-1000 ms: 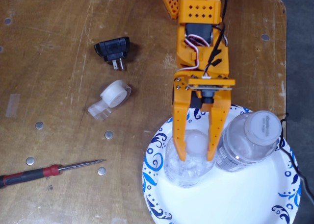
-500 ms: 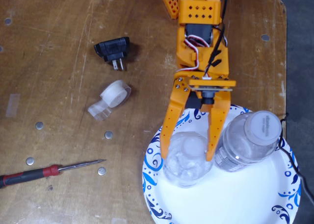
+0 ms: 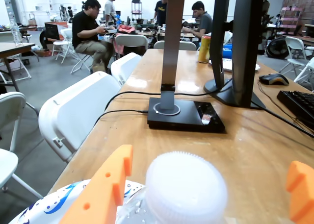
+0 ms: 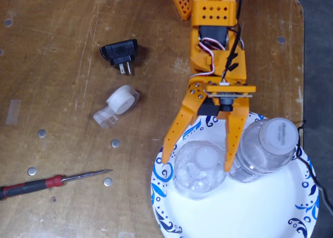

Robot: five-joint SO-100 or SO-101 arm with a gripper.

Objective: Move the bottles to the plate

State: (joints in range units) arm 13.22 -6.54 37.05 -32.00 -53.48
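Orange is the colour of my gripper [image 4: 195, 164], and its two fingers are spread apart, one on each side of a bottle [image 4: 197, 167] in the fixed view. That bottle stands up on the plate [image 4: 270, 207], on its left part. I cannot tell if my fingers touch it.

The other bottle [image 4: 268, 148] stands just to the right, also on the plate, close beside my right finger.

In the wrist view I see the white cap [image 3: 185, 189] of the bottle between my orange fingers [image 3: 105, 192], and a bit of the plate's blue rim [image 3: 54, 204] at the left.

On the wooden table [image 4: 57, 50], to the left in the fixed view, lie a clear tape roll [image 4: 118, 103], a black plug [image 4: 119, 53] and a red screwdriver [image 4: 49, 182], all well apart from the plate.
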